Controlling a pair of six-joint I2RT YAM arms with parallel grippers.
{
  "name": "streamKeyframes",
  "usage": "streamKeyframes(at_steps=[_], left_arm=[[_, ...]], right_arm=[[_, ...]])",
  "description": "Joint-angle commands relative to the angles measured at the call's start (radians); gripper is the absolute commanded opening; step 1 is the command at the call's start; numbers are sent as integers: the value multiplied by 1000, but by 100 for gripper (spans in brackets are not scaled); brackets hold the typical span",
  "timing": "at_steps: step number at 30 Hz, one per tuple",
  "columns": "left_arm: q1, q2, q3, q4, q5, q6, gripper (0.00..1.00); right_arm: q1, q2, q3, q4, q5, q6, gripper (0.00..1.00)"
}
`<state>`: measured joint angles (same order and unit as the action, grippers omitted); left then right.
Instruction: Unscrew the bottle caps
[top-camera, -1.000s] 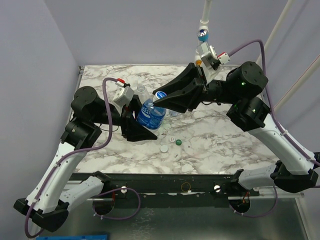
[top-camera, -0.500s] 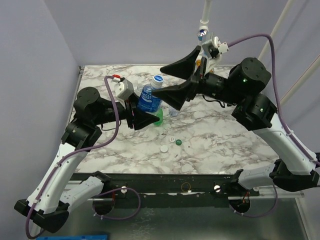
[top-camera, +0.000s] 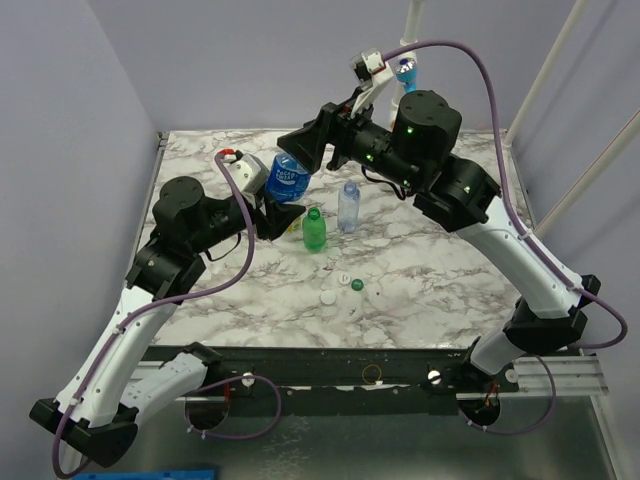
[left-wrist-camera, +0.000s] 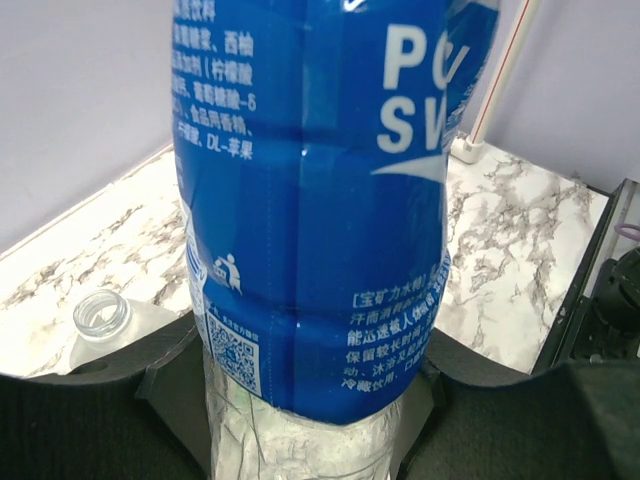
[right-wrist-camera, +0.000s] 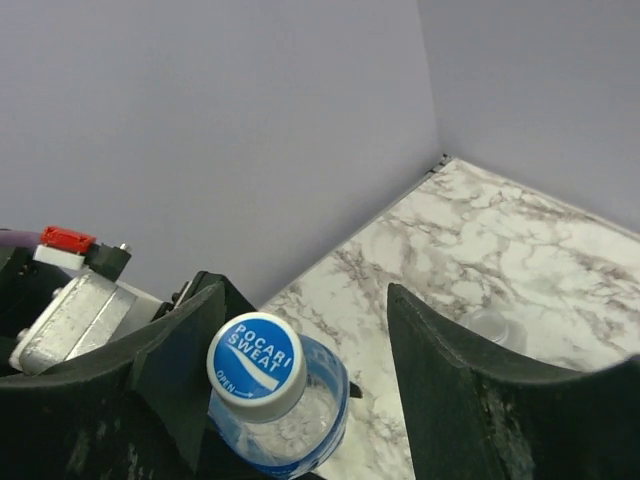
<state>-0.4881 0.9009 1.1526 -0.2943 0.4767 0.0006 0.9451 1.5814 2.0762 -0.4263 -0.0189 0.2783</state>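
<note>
My left gripper (top-camera: 282, 210) is shut on the lower body of a clear bottle with a blue label (top-camera: 288, 181) and holds it up off the table, tilted. In the left wrist view the bottle (left-wrist-camera: 310, 200) fills the frame between the fingers (left-wrist-camera: 170, 372). Its blue cap (right-wrist-camera: 256, 360) with a white rim is on the neck. My right gripper (right-wrist-camera: 300, 290) is open, with one jaw on each side of the cap and not touching it. In the top view the right gripper (top-camera: 300, 150) is just above the bottle. A green bottle (top-camera: 314, 230) and a small clear bottle (top-camera: 348, 207) stand on the table.
Loose caps lie on the marble table: a white one (top-camera: 328, 297), a green one (top-camera: 356, 285) and other white ones nearby. An uncapped clear bottle neck (left-wrist-camera: 102, 315) shows beside the left gripper. A blue valve on a white pipe (top-camera: 404, 70) is at the back.
My left gripper has lowered the blue-label bottle a little and carried it back and left. My right arm has swung left, over the bottle, with its jaws open around the cap.
</note>
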Motion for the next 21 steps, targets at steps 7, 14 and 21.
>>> streamKeyframes(at_steps=[7, 14, 21], left_arm=[[-3, -20, -19, -2, -35, 15, 23], [-3, -25, -3, -2, 64, -26, 23], [-2, -3, 72, 3, 542, -174, 27]], right_arm=[[3, -38, -61, 105, -12, 59, 18], [3, -52, -82, 107, -45, 49, 1], [-1, -190, -245, 251, -359, -45, 1]])
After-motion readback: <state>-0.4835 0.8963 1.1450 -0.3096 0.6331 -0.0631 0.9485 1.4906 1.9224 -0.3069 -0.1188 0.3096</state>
